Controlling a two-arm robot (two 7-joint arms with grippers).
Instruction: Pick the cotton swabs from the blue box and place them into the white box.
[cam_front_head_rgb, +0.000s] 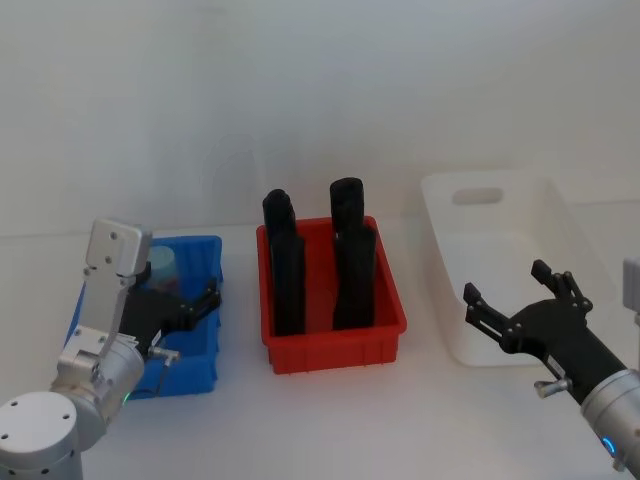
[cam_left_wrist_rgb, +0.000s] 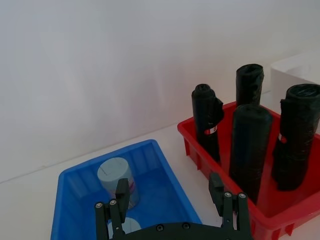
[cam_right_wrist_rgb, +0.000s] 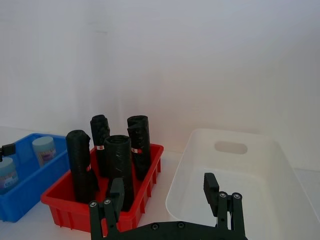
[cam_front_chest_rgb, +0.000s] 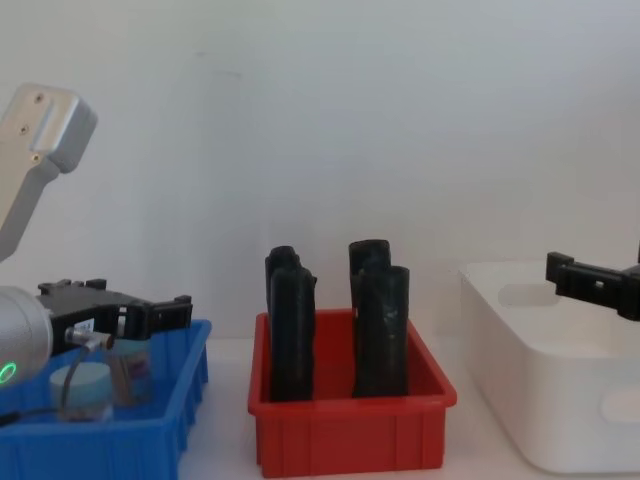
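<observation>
You have the left tool (cam_left_wrist_rgb: 168, 195) spread wide over the blue box (cam_left_wrist_rgb: 150, 145), two cotton swabs (cam_left_wrist_rgb: 116, 177) upright inside it, right tool (cam_front_head_rgb: 507, 282) spread wide at the white box (cam_front_head_rgb: 562, 228) near edge, red bin (cam_front_head_rgb: 335, 350) between the boxes

Both arms are rounded silver-grey links. The left arm (cam_front_head_rgb: 95, 370) carries a boxy silver housing (cam_front_head_rgb: 117, 250) dotted with small dark screw holes, and a green light (cam_front_chest_rgb: 8, 372) glows just behind the left pincer (cam_left_wrist_rgb: 168, 195). The right arm (cam_front_head_rgb: 615, 410) shows a blue light (cam_front_head_rgb: 607, 445) behind the right pincer (cam_right_wrist_rgb: 163, 187). Each pincer is matt black, with flat fingers (cam_left_wrist_rgb: 120, 192) and silver screw heads (cam_left_wrist_rgb: 242, 196) at their bases. A thin line beside the left pincer is possibly a wire (cam_front_chest_rgb: 66, 385).
</observation>
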